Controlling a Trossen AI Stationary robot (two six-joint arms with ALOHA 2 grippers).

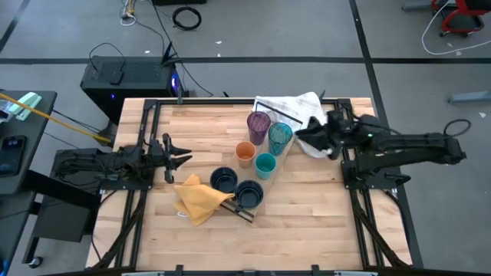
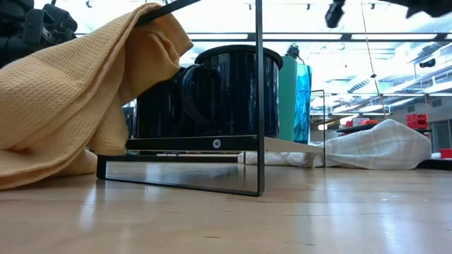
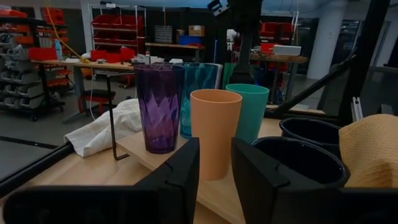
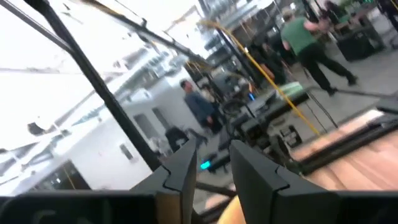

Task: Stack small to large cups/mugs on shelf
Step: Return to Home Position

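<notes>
Six vessels stand on the raised light-wood shelf (image 3: 134, 144) in the table's middle. They are the purple tumbler (image 1: 258, 123), the teal-blue tumbler (image 1: 280, 136), the orange cup (image 1: 245, 153), the teal cup (image 1: 265, 165) and two navy mugs (image 1: 224, 180) (image 1: 249, 193). My left gripper (image 1: 182, 159) hovers open at the table's left, pointing level at the orange cup (image 3: 215, 130). My right gripper (image 1: 307, 139) is open and raised above the white towel, just right of the teal-blue tumbler. Neither gripper touches anything.
A yellow cloth (image 1: 198, 198) lies left of the mugs and drapes over the shelf's near end (image 2: 92, 92). A white checked towel (image 1: 295, 107) lies crumpled at the far side behind the tumblers. Bare table shows near and to the left. People stand in the room beyond (image 4: 305, 37).
</notes>
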